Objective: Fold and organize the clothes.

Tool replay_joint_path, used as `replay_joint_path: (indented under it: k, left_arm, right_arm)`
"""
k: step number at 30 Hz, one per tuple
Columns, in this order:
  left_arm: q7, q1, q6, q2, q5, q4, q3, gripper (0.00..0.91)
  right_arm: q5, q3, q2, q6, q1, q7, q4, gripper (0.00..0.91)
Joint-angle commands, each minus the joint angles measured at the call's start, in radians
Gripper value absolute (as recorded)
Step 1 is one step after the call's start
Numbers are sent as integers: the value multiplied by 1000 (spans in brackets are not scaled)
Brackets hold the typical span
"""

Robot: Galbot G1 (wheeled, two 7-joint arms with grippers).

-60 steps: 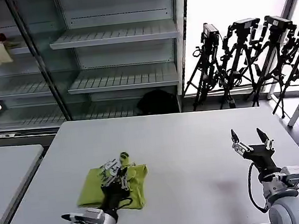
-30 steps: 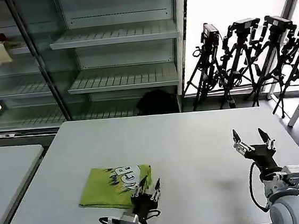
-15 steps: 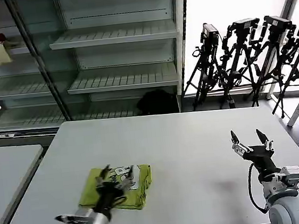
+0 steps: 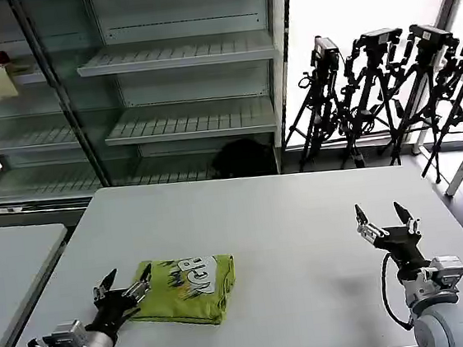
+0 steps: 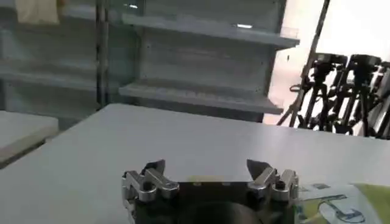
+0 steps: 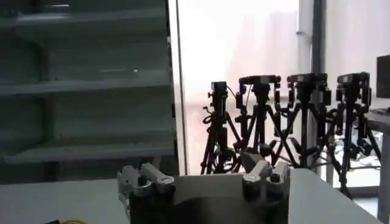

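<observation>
T-shirt [image 4: 185, 288] folded, lime-green, white graphic up.

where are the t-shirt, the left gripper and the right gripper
T-shirt [image 4: 187, 287], head view, on its folded green top face.
Left gripper [image 4: 124, 289], head view, midway between its open fingertips.
Right gripper [image 4: 383, 215], head view, midway between its open fingertips.

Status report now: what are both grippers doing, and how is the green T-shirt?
Left gripper open, empty, beside T-shirt. Right gripper open, empty, idle over table. T-shirt folded, flat, print up. Nothing in the way.
</observation>
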Motion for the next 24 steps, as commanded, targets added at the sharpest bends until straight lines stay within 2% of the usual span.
replay_joint_path:
  k: [1, 8, 10, 12, 13, 14, 16, 19, 20, 21, 23, 24]
  left_arm:
    - [12, 13, 46, 16, -19, 67, -52, 907]
    - [14, 17, 42, 12, 33, 69, -14, 907]
    - [14, 18, 45, 10, 48, 68, -1, 836]
    - [14, 19, 51, 8, 52, 68, 9, 715]
    - [15, 21, 52, 6, 56, 68, 15, 554]
    - [21, 24, 51, 5, 56, 68, 20, 453]
    - [23, 28, 52, 4, 55, 68, 28, 413]
    - [24, 31, 51, -3, 56, 73, 34, 403]
    - [25, 31, 51, -4, 56, 74, 35, 353]
    - [25, 32, 51, -6, 54, 74, 36, 212]
    - [24, 31, 49, -9, 48, 75, 36, 20]
    - [26, 31, 43, -9, 42, 76, 36, 20]
  right_arm:
    - [-3, -8, 5, 2, 4, 1, -2, 907]
    - [-4, -14, 11, 1, 7, 3, 2, 907]
    - [-4, -14, 13, 1, 6, 4, 4, 907]
    - [-3, -12, 12, 1, 5, 4, 5, 907]
    - [-3, -10, 12, 1, 4, 4, 5, 907]
    - [-3, -8, 12, 1, 4, 4, 5, 907]
    - [-2, -5, 11, 1, 3, 4, 7, 907]
    - [-1, -1, 10, 2, 3, 5, 8, 907]
    - [-1, -1, 10, 2, 3, 5, 9, 907]
    - [-1, -1, 10, 2, 3, 5, 9, 907]
    - [-1, -1, 10, 2, 4, 6, 10, 907]
    - [-1, -1, 11, 2, 4, 6, 9, 907]
